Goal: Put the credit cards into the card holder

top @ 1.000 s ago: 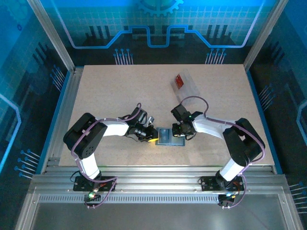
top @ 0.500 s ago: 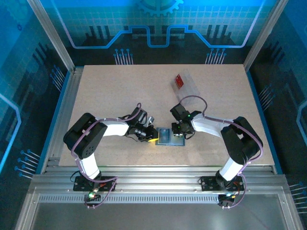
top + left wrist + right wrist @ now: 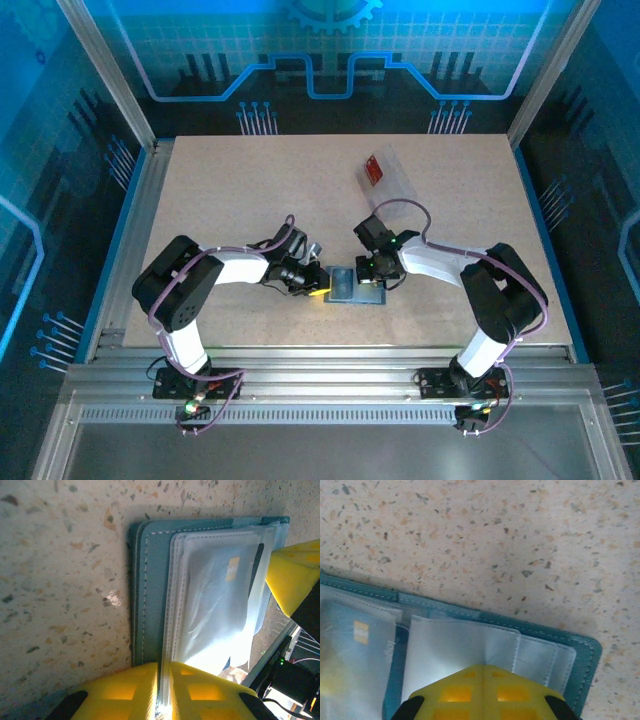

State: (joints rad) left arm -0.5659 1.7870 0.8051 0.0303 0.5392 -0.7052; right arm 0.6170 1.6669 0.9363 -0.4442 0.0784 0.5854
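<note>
The teal card holder (image 3: 355, 286) lies open on the table between both grippers, its clear sleeves facing up. A blue card (image 3: 355, 650) with a yellow chip sits inside one sleeve, and the left wrist view shows this blue card (image 3: 220, 590) through the plastic. My left gripper (image 3: 318, 287) (image 3: 162, 680) is slightly open around the edge of a clear sleeve at the card holder's (image 3: 150, 580) left side. My right gripper (image 3: 372, 272) (image 3: 484, 669) is shut at a crease in another sleeve over the card holder's (image 3: 540, 630) right half. The red card (image 3: 375, 168) lies far back.
A clear plastic tray (image 3: 395, 182) at the back right holds the red card. Metal frame rails run along the table's left, right and near edges. Bare speckled tabletop (image 3: 250, 190) stretches behind the grippers.
The right gripper's jaws have closed on the sleeve, and its arm has edged slightly left. The left gripper and the card holder have stayed put.
</note>
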